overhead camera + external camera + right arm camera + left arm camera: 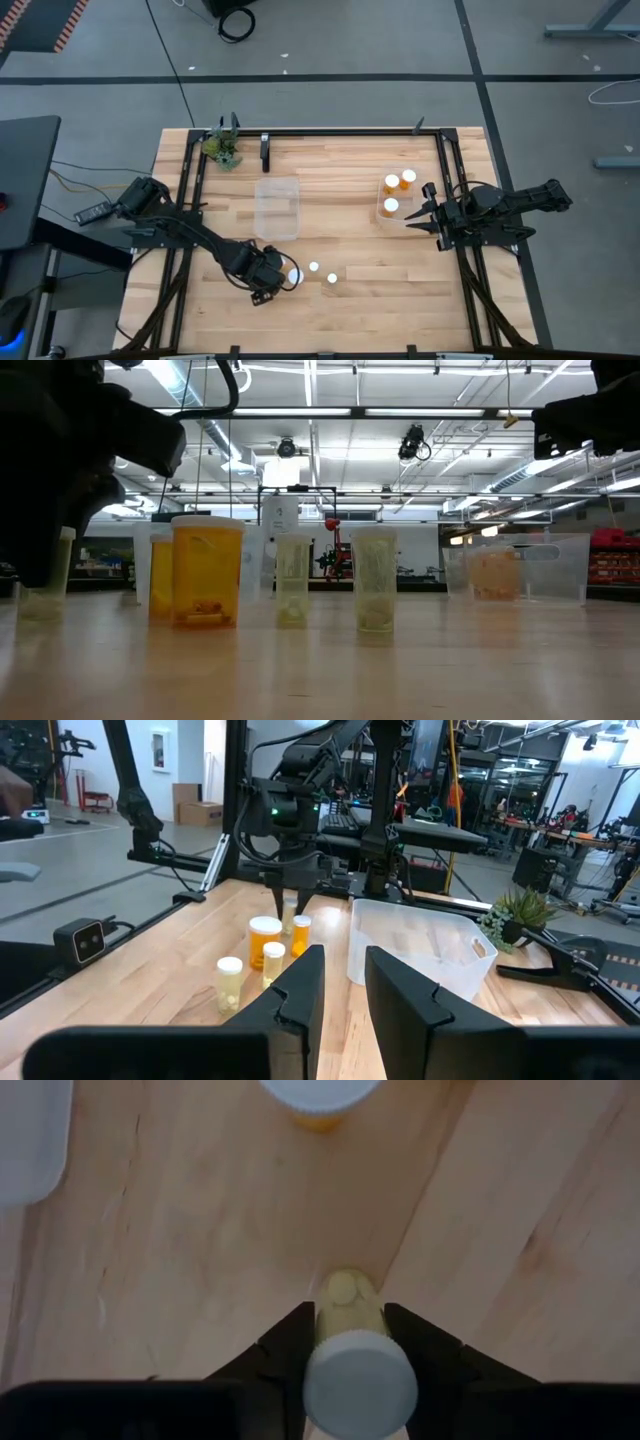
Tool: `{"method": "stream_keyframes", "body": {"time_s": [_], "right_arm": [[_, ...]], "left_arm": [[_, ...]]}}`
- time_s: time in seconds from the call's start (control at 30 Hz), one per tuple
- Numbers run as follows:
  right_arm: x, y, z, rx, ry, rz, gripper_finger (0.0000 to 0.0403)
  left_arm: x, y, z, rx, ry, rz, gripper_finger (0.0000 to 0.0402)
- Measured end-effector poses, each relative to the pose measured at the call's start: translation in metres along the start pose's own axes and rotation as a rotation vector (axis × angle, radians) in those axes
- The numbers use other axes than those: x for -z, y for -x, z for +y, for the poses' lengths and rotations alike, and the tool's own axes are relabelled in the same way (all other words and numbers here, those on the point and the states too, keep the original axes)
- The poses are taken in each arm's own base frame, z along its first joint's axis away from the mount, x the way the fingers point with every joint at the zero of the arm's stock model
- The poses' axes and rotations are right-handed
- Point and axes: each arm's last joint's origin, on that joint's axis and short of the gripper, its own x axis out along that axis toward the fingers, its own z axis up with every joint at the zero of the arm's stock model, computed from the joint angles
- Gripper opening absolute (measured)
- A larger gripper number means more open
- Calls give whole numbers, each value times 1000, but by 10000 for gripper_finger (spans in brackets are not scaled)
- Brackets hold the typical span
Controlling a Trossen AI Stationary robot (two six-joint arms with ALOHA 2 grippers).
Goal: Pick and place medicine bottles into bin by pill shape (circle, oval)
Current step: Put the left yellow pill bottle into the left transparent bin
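Observation:
My left gripper [268, 278] is near the table's front, pointing down, shut on a small pale yellow bottle with a white cap [358, 1380]. This bottle also shows at the left of the low view [45, 575]. Beside it stand two amber bottles [207, 570] and two pale bottles [293, 580] [375, 580], each on its base. Their caps show in the high view [293, 275] [314, 267] [332, 278]. My right gripper [420, 210] is slightly open and empty, level above the table's right side, next to a clear bin [382, 208] holding three amber bottles [392, 184]. My left gripper pinches the pale bottle's body [350, 1315] below its cap between the two fingers [290, 1350], one on each side. The fingers come from above, pointing down. The bottle is upright; whether its base rests on the table or hangs just clear, I cannot tell.
A second clear bin [278, 205] stands at the table's middle and also shows in the right wrist view [420, 945]. A small potted plant [222, 148] stands at the far left corner. A black frame [340, 131] runs along the table's far and side edges.

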Motion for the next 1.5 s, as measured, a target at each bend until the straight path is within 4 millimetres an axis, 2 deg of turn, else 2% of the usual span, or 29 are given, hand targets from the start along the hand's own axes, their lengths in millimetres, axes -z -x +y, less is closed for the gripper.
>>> {"method": "stream_keyframes", "body": {"time_s": [0.37, 0.6, 1.13, 1.3, 1.5], "right_arm": [[0, 0, 0, 0, 0, 0, 83], [0, 0, 0, 0, 0, 0, 83], [0, 0, 0, 0, 0, 0, 83], [0, 0, 0, 0, 0, 0, 83], [0, 0, 0, 0, 0, 0, 83]], "left_arm": [[-6, 4, 8, 9, -11, 59, 115], [-18, 29, 10, -37, -62, 94, 115], [-70, 89, 31, -54, -150, 7, 117], [-84, 98, 42, -73, -183, -41, 120], [-98, 98, 64, -102, -215, -48, 122]]}}
